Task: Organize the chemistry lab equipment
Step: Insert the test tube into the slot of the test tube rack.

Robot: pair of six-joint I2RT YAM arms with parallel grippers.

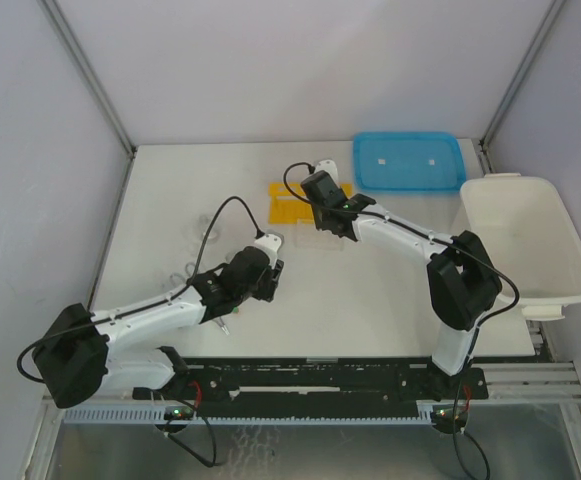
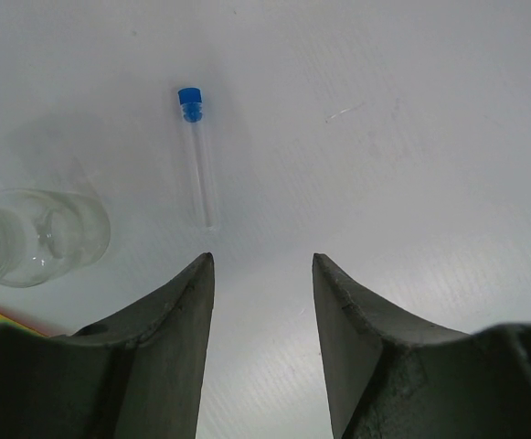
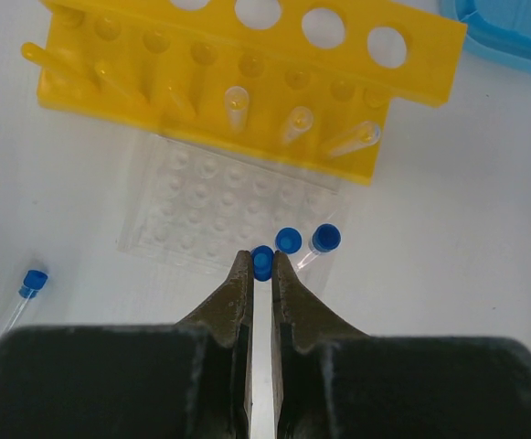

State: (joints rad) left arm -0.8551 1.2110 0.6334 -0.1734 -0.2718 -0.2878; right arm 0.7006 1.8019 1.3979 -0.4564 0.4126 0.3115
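The yellow tube rack stands near the table's far side, partly over a clear dimpled plate. Three blue-capped tubes stand in the plate. My right gripper is shut on the cap of the leftmost tube; two more caps sit just to its right. Another tube lies loose on the table to the left. My left gripper is open and holds nothing. A blue-capped tube lies flat just ahead of it, and a clear glass flask stands upright to the left.
A blue rectangular lid lies at the back right and a big white tub stands at the right edge. The rack is at the back centre under my right gripper. My left gripper is mid-table.
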